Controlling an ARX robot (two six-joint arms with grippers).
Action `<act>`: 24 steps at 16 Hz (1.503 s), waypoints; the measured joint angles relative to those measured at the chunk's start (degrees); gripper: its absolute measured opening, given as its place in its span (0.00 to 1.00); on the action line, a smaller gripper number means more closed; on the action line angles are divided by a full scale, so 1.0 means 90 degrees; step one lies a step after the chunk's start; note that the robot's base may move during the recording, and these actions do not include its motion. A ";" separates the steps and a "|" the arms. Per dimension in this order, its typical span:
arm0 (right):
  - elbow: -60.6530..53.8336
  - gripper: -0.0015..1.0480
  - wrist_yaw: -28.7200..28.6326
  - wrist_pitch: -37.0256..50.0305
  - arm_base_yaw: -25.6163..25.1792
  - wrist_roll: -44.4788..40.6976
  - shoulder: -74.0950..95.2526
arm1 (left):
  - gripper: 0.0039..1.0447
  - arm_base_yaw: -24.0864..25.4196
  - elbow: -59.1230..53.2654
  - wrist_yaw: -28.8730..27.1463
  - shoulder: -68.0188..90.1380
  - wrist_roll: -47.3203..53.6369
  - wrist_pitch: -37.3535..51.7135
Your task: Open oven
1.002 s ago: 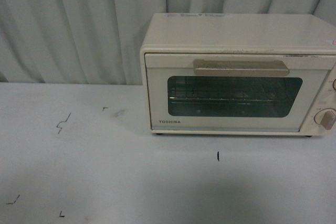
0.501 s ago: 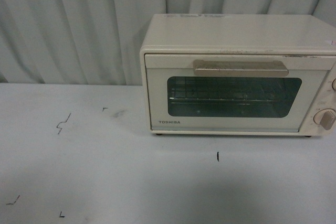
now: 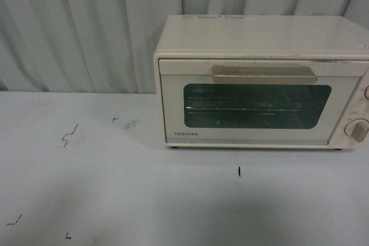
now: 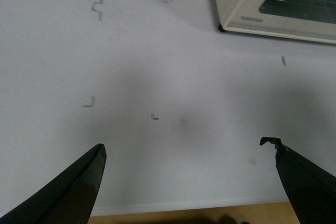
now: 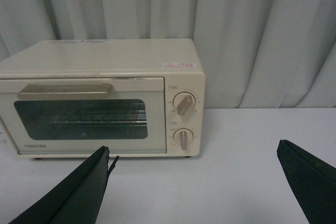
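**Item 1, oven** [image 3: 262, 82]. You have one small, boxy toaster oven with a cream-white, smooth matte shell and rounded corners. It stands on the surface [image 3: 115, 194] towards the far side, right of centre in the front view, with its back near the curtain [image 3: 86, 27]. Its door [image 3: 173, 108] is closed flush against the body. TOSHIBA lettering sits at the door's lower left corner.

**Item 2, handle** [image 3: 264, 74]. A flat beige bar runs across the top of the door, just above the window [image 3: 257, 106].

**Item 3, window.** It is a dark glass rectangle with rounded corners.

**Contents.** One wire rack [image 3: 230, 108] of thin metal bars lies level behind the glass.

**Item 4, knobs** [image 5: 184, 103]. Two round dials with beige pointer bars sit one above the other on the panel to the right of the door.

**Item 5, label** [image 5: 179, 65]. A small red-printed sticker is on the oven's top, near the front edge above the knobs.

**Item 6, surface.** It is flat, pale grey-white and matte, with a few short black pen marks [image 3: 69, 135].

**Item 7, curtain.** It is pale cloth hanging in vertical folds.

**Item 8, left gripper** [image 4: 185, 145]. Your left gripper has two black tapered fingers spread wide and holds nothing. It is above bare surface, well apart from the oven's front left corner.

**Item 9, right gripper** [image 5: 194, 148]. Its black fingers are likewise spread wide and hold nothing. It faces the oven's front and is apart from it.
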 joint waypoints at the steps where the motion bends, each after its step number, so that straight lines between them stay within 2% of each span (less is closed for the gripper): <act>1: 0.0000 0.94 -0.0002 -0.0005 0.0000 0.0000 0.0000 | 0.94 -0.0238 0.0012 -0.0002 0.0561 -0.0386 0.0481; 4: 0.0000 0.94 0.0000 -0.0002 0.0000 0.0000 0.0000 | 0.94 -0.0993 0.0503 0.0306 0.3405 -0.1632 0.2572; 6: 0.0000 0.94 0.0000 0.0000 0.0000 0.0000 0.0000 | 0.94 -0.1350 0.1132 0.0641 0.5129 -0.2477 0.3500; 9: 0.0000 0.94 0.0000 0.0000 0.0000 0.0000 0.0000 | 0.94 -0.1843 0.1848 0.1095 0.6827 -0.3650 0.4099; 11: 0.0000 0.94 0.0000 0.0000 0.0000 0.0000 0.0000 | 0.94 -0.1984 0.2127 0.1253 0.7359 -0.4153 0.4369; 16: 0.0000 0.94 -0.0002 0.0000 0.0000 0.0000 0.0000 | 0.94 -0.2191 0.2642 0.1292 0.8672 -0.5469 0.4983; 20: 0.0000 0.94 0.0000 0.0000 0.0000 0.0000 0.0000 | 0.94 -0.2259 0.2866 0.1297 0.9088 -0.6125 0.5197; 24: 0.0000 0.94 -0.0002 0.0000 0.0000 0.0000 0.0000 | 0.94 -0.2008 0.3009 0.1018 0.9299 -0.6261 0.5450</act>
